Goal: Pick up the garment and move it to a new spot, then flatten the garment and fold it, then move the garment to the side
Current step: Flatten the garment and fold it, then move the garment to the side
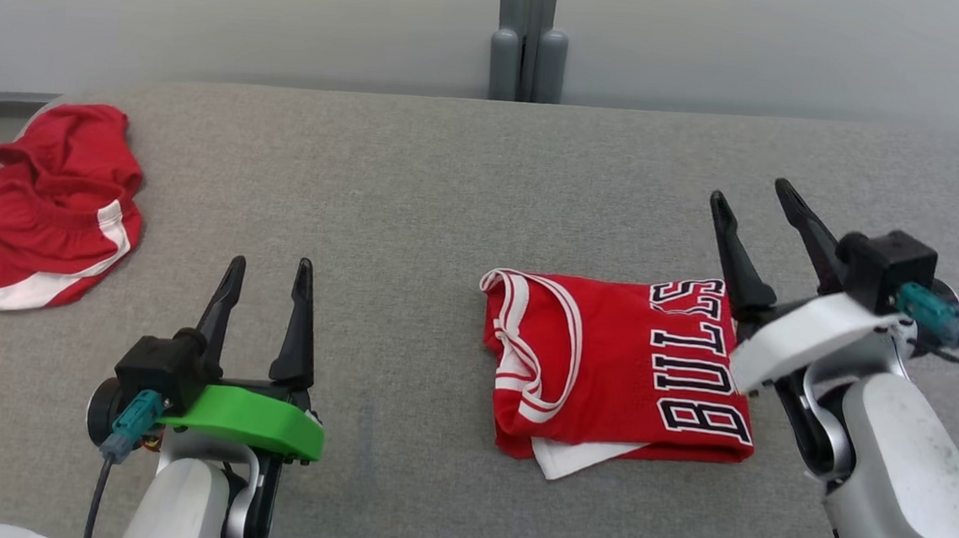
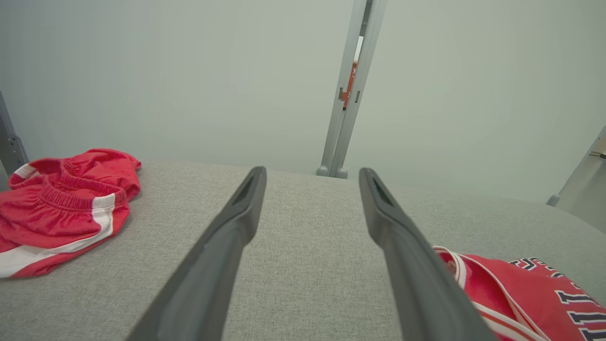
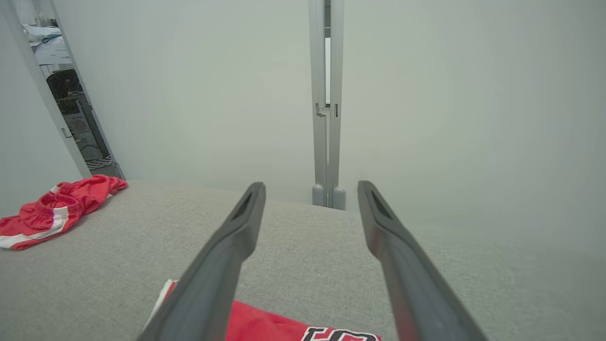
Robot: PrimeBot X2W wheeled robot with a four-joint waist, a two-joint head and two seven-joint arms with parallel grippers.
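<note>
Folded red jersey lies as a rough rectangle on the grey fabric table, right of centre in head view, between the two arms but much nearer the right one; black-and-white "BULLS" lettering faces up, running sideways along its right part; white-trimmed neck and armhole edges sit at its left end; a white inner layer pokes out from under the near edge; the right gripper has its jaws apart w/ nothing between them; its dark fingers point away from the robot, tips past the jersey's far right corner; its white wrist shell overlaps the jersey's right edge in head view, and whether it touches the cloth I can't tell; in right wrist view the jersey shows low down under the fingers, w/ bare table ahead of the tips; the left gripper, w/ a green wrist shell, is likewise spread wide and holds nothing; in head view it shows against bare table left of the jersey, well apart from it; in left wrist view the jersey's trimmed end shows just right of the right-hand finger; red shorts w/ white side stripes lie crumpled near the table's left edge, toward the far side, well apart from the jersey and both grippers; behind the table are pale wall panels and a grey upright post at the middle.
</note>
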